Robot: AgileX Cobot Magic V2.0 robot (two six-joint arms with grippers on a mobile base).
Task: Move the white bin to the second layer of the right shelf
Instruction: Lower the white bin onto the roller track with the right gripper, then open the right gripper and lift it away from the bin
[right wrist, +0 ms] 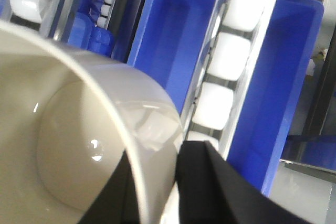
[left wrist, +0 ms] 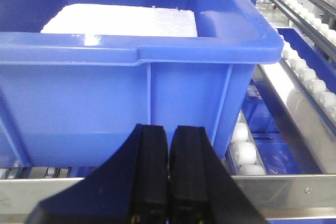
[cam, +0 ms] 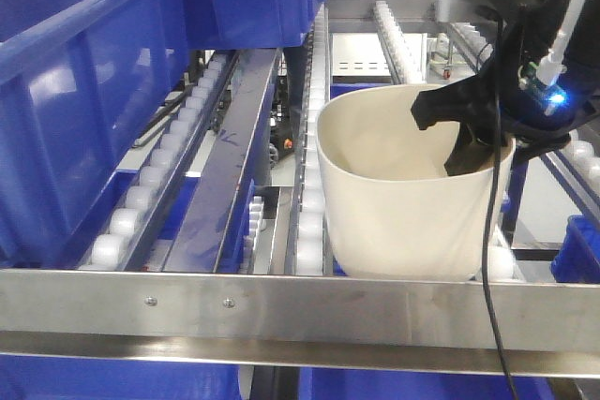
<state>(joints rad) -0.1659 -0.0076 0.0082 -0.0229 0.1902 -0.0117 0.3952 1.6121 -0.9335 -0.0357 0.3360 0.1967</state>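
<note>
Front view: the cream-white smooth plastic tub (cam: pixel 403 185) sits on the steel roller level (cam: pixel 309 222) behind its front lip; our right gripper (cam: pixel 469 133) clamps its rim at 3 o'clock.
Left wrist: our left gripper (left wrist: pixel 168 171) is closed, empty, facing a blue plastic crate (left wrist: pixel 131 77).
Right wrist: fingers (right wrist: pixel 210 182) straddle the wall.
Progress: we judge placement nearly done; release remains.
</note>
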